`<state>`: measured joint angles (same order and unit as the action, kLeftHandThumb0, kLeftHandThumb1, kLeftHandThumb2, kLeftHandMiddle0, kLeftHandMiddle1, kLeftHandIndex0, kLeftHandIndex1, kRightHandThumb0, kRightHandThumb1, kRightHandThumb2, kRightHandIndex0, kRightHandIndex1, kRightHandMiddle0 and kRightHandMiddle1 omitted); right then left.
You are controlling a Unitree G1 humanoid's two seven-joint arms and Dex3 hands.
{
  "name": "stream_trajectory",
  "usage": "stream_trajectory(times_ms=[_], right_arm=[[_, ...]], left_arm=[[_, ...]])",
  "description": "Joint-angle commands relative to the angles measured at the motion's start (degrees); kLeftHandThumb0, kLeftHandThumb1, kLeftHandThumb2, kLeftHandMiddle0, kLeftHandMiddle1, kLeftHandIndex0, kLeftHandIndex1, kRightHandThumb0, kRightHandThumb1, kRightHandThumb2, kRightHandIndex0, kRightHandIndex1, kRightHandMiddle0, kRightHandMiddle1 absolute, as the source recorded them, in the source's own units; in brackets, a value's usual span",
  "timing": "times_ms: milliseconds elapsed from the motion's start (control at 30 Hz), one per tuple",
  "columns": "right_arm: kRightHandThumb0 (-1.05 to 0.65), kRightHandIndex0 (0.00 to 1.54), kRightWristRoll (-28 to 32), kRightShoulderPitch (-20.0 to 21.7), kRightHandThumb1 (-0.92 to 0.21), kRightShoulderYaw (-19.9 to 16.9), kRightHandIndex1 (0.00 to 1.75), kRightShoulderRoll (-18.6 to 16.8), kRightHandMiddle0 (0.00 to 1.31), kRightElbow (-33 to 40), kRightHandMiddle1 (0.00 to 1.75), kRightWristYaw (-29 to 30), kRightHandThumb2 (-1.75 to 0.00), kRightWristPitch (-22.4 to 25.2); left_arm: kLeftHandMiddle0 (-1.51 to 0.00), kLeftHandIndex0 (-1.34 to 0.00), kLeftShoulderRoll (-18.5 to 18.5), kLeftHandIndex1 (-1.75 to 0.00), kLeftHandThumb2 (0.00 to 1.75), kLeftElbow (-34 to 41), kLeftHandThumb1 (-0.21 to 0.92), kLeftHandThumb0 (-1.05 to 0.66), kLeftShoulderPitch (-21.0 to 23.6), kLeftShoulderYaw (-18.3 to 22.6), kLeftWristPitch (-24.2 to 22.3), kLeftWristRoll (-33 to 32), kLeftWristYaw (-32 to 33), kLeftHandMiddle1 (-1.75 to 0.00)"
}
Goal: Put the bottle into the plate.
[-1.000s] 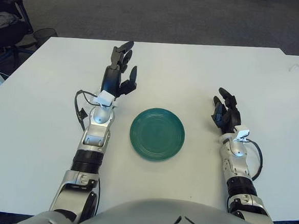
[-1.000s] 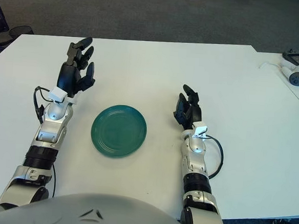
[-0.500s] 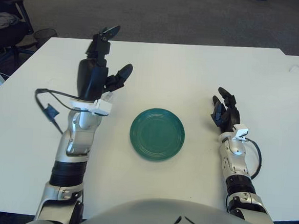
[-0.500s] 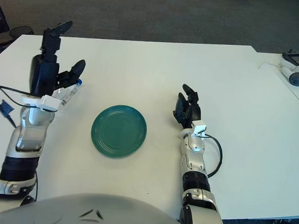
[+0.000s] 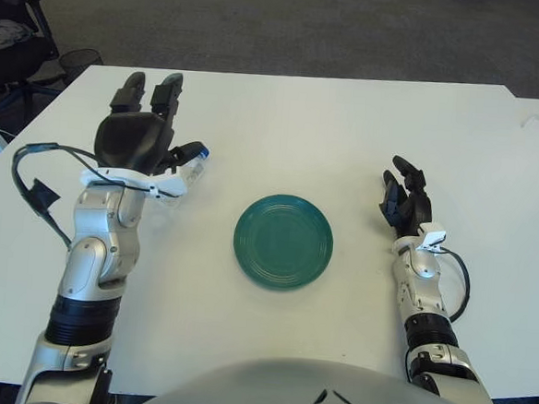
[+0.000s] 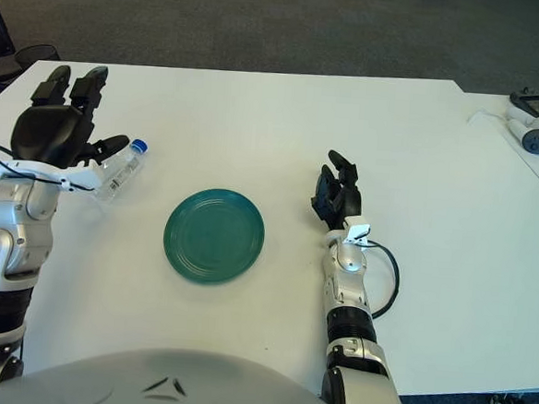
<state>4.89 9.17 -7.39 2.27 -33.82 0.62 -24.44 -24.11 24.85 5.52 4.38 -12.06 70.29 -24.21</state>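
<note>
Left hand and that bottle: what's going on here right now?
The left hand is raised over the table's left side with its fingers spread, not gripping. The bottle, clear with a blue cap, lies on the white table just right of that hand, left of the green plate. The plate holds nothing, so the bottle is not yet placed. The right hand shows right of the plate, holding nothing.

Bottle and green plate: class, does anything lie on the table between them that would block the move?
Nothing visible does. The bottle lies beside the left hand, and only bare table separates it from the plate.
</note>
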Motion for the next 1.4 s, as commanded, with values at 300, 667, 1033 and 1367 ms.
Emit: stream_trajectory(times_ms=[300,667,1033,1367], right_arm=[[-0.63,0.35,-1.80,-3.09,-0.92,1.40,0.01,-2.16,0.00,-11.34,0.61,-0.39,-0.67,4.85],[-0.64,0.35,-1.62,-0.83,-0.92,1.21,0.01,-2.01,0.00,-15.09,0.55,-1.00,-0.70,4.37],[-0.63,0.35,-1.59,-0.28,-0.92,1.16,0.01,-2.30,0.00,-16.25,0.56,-0.84,-0.72,4.28],[-0.60,0.35,-2.33,0.28,-0.92,1.48,0.01,-2.42,0.00,-17.01,0.54,0.22,-0.67,4.40]], left_arm=[[0.00,0.00,-2.91,0.00,0.54,4.21,0.92,-1.05,2.04,-1.23,-4.79,13.52,-10.58,0.00],[0.00,0.00,-3.26,0.00,0.54,3.56,0.92,-1.05,1.00,-1.02,-4.70,16.76,-13.74,0.00],[0.00,0.00,-3.92,0.00,0.54,3.63,0.92,-1.05,1.80,-0.11,-4.38,12.96,-19.74,0.00],[0.00,0.00,-3.81,0.00,0.47,2.71,0.92,-1.05,4.29,-0.54,-5.15,4.99,-26.58,0.00]])
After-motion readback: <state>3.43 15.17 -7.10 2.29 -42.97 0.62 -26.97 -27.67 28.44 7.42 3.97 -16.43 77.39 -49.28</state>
